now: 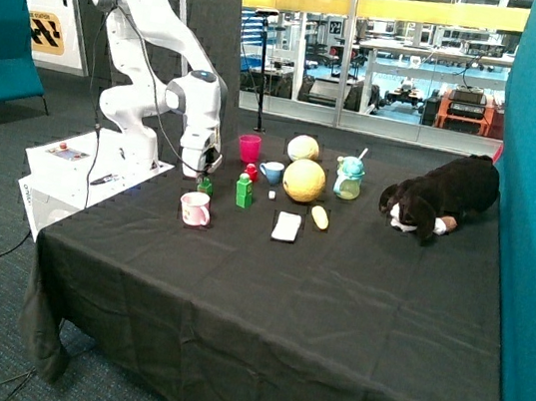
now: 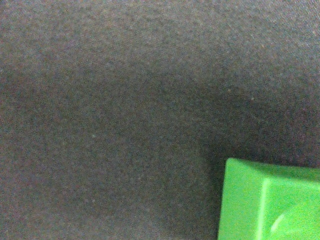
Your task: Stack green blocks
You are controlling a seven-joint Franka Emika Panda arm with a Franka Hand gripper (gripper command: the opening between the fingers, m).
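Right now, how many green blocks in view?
3, likely: one block under the end effector, by the mug; a taller green stack near the red block looks like two.

The gripper point(image 1: 203, 169) sits low over a green block point(image 1: 204, 186) beside the pink cup point(image 1: 194, 209), and whether its fingers are open or closed is too small to tell; they also cover the block's top. In the wrist view neither finger shows, and a green block point(image 2: 270, 200) is cut off by the picture's edge, only one corner and part of a round stud visible. The taller green stack point(image 1: 243, 191) is too small to count its blocks. A red block point(image 1: 250, 170) behind it is partly hidden. The table point(image 1: 334, 301) is hidden under its black cloth
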